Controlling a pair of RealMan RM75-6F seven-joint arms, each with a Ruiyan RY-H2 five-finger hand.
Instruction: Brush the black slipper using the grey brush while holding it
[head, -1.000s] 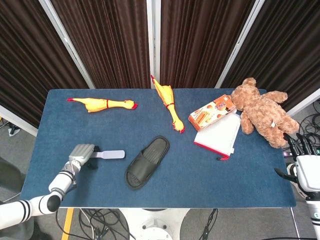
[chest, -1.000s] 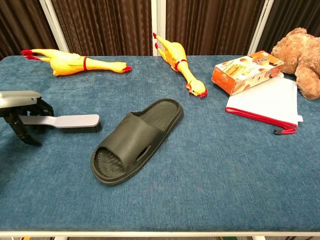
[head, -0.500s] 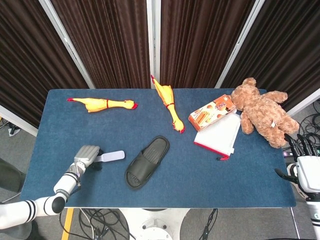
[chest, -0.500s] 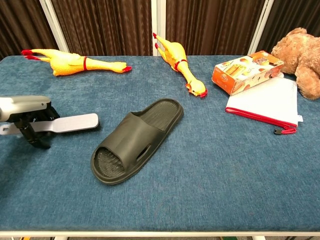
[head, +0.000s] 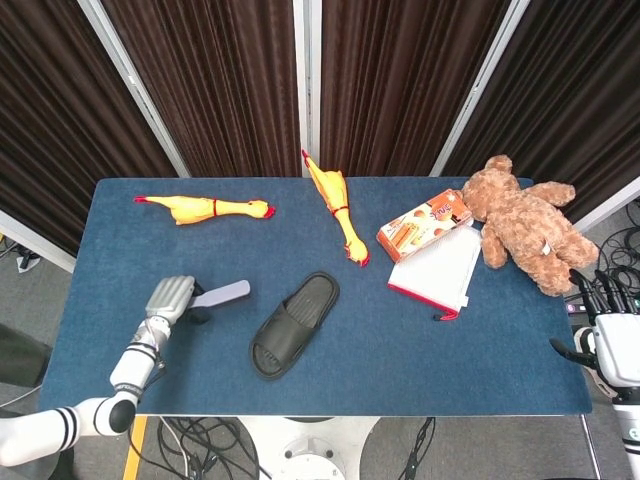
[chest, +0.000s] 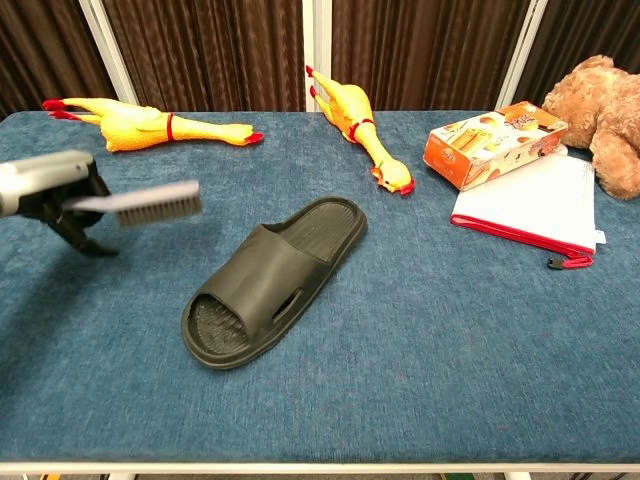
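A soft, napped blue cloth covers the table (head: 400, 340), and near its front lies the black slipper (head: 293, 324), a matte moulded rubber slide with a ribbed footbed and a broad strap, set at a slant with its open toe towards the near edge. To its left the left hand (head: 170, 298), a smooth silver-grey shell with dark fingers beneath, holds the grey brush (chest: 135, 203) by the handle; the brush is a flat, slim plastic paddle with short dark bristles along its underside, lifted clear of the cloth and pointing towards the slipper without touching it. The right hand (head: 610, 335) hangs off the table's right end, well away from everything, its dark fingers spread upward and holding nothing. Behind sit two glossy yellow rubber chickens (head: 205, 208), an orange carton (head: 424, 225), a white pouch (head: 438, 268) with a red zip edge, and a fuzzy brown teddy bear (head: 522, 225).
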